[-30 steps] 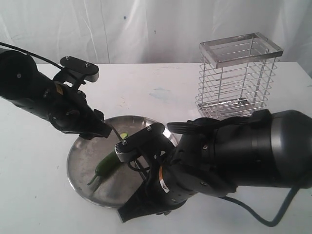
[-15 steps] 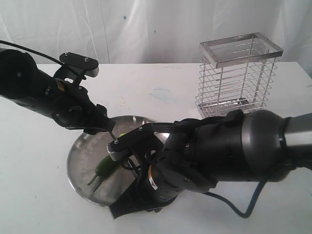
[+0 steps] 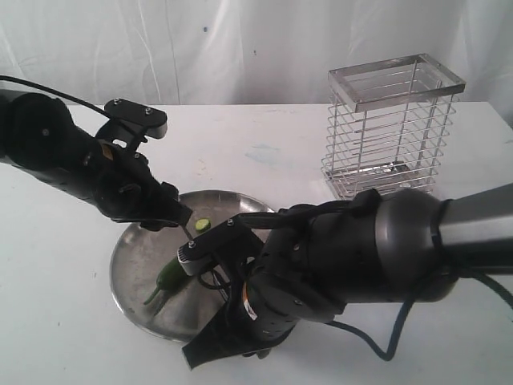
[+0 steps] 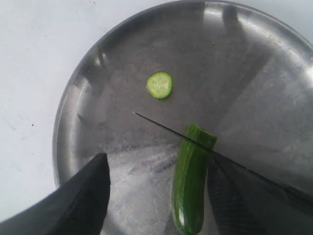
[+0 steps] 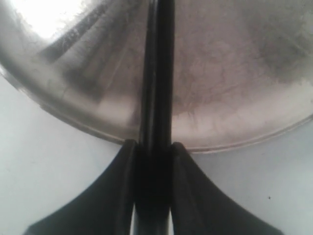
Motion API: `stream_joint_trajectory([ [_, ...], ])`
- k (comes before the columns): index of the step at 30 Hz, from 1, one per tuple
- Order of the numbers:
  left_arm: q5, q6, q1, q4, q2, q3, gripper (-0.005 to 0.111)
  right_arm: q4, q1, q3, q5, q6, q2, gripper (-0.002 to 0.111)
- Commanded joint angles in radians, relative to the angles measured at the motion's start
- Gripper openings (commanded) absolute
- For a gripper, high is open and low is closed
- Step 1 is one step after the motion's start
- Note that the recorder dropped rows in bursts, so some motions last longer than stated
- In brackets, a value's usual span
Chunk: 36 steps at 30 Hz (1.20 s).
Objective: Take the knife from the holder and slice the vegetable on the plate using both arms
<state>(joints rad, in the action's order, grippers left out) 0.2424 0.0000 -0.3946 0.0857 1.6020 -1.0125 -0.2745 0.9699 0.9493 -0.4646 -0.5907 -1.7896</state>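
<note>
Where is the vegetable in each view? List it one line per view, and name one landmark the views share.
Exterior view: the vegetable lies on the left part of the plate, just left of the right arm.
Left wrist view: lower middle of the picture, crossed near its cut end by the knife.
Right wrist view: not in it.
Shared landmark: the plate, also seen at and.
</note>
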Motion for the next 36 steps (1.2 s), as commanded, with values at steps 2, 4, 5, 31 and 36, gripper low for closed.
stream_joint_trajectory([
  [2, 0.008, 0.000, 0.003, 0.011, 0.017, 0.006, 0.062, -0.013, -0.004, 0.006, 0.001, 0.010, -0.023, 0.000],
  [4, 0.006, 0.000, 0.003, 0.013, 0.017, 0.006, 0.062, -0.013, -0.004, 0.006, -0.001, 0.010, -0.027, 0.000],
  [5, 0.003, 0.000, 0.003, 0.013, 0.017, 0.006, 0.062, -0.015, -0.004, 0.006, -0.001, 0.010, -0.027, 0.000],
  [31, -0.001, 0.000, 0.003, 0.015, 0.017, 0.006, 0.062, -0.132, -0.004, 0.020, -0.007, -0.095, 0.018, 0.000],
  [36, -0.001, 0.000, 0.003, 0.015, 0.017, 0.006, 0.062, -0.116, -0.004, 0.020, 0.004, -0.093, 0.002, 0.000],
])
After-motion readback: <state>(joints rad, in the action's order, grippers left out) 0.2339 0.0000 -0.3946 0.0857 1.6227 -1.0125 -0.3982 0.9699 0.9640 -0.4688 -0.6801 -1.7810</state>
